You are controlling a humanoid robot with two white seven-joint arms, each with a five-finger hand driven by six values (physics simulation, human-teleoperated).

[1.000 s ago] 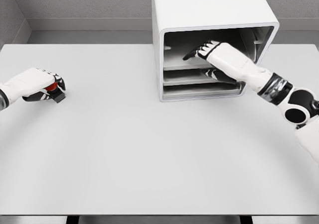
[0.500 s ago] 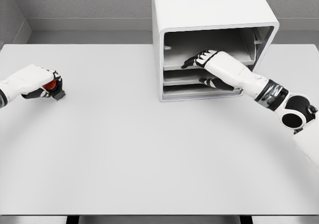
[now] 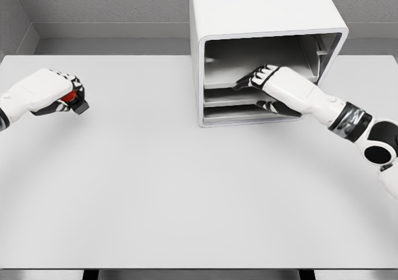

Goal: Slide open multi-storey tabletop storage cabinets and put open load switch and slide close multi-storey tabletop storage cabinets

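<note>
At nine o'clock on the tabletop (image 3: 186,180), the left hand (image 3: 46,93) has its fingers curled around the red-and-black load switch (image 3: 73,101). At one o'clock, the right hand (image 3: 267,79) reaches into the white cabinet (image 3: 261,18), fingers extended over the upper tray (image 3: 221,82), thumb below its front edge.

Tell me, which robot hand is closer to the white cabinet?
Right. The right robot hand reaches into the white cabinet; the left robot hand, gripping the switch, is far left.
</note>
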